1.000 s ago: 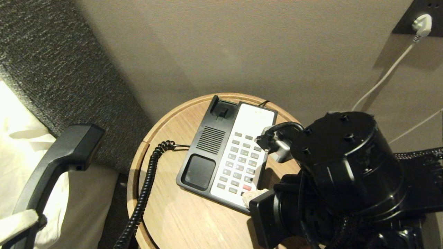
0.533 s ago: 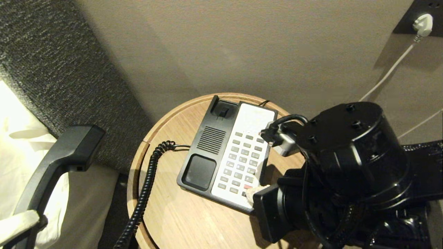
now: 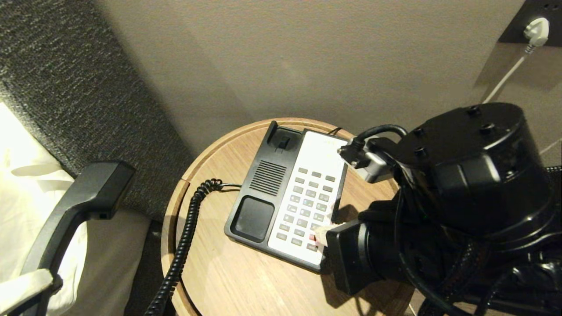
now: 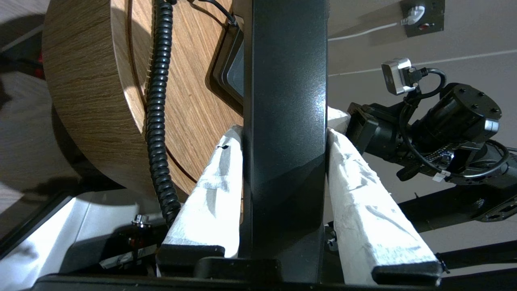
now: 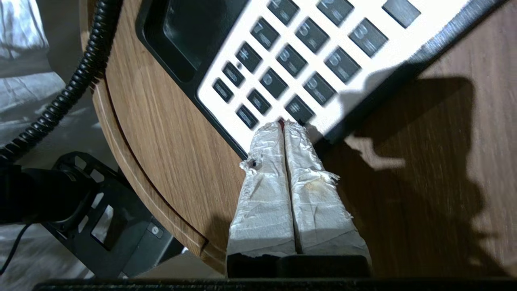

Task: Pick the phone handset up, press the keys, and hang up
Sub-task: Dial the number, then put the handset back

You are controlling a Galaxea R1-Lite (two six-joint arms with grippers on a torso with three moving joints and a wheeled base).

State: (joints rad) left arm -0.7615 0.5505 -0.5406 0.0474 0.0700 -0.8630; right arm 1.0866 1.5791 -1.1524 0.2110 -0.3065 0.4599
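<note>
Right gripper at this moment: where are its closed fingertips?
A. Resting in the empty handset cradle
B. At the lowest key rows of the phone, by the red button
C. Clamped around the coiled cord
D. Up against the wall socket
B. In the right wrist view the right gripper has its taped fingers pressed together, tips at the lowest rows of the keys; the head view shows the tips beside the red button.
</note>
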